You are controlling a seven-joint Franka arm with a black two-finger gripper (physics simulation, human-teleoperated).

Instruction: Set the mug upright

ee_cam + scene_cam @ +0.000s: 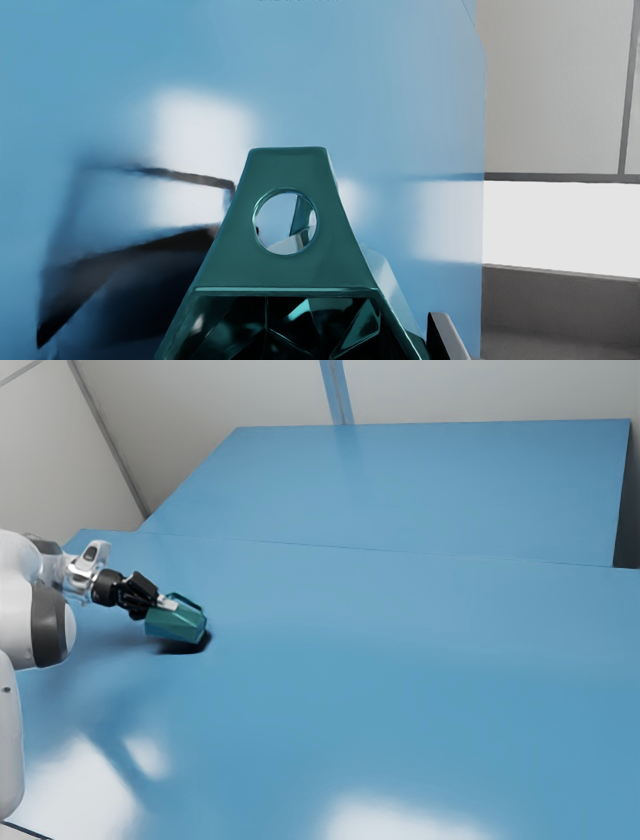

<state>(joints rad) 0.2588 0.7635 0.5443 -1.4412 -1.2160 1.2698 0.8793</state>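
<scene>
Because the mug (175,622) lies tipped over, with its mouth (285,325) toward our gripper (168,604), turning it carelessly could drive the rim (285,290) or a corner of the base into the table (400,660); the angular body might then catch on a facet and roll instead of rising onto its base. If our hold proves poor, or lies well off the mug's balance, it could twist and drop back on its side; we cannot tell from here whether the gripper is open or closed on it. Letting go while it leans would probably topple it again, and a low wrist could knock the table as we tilt. As for where it lies, the mug is right at the gripper's tip, on its far side from the arm (40,610); its shadow (184,647) sits close beneath it, though whether mug and table touch we cannot make out.
</scene>
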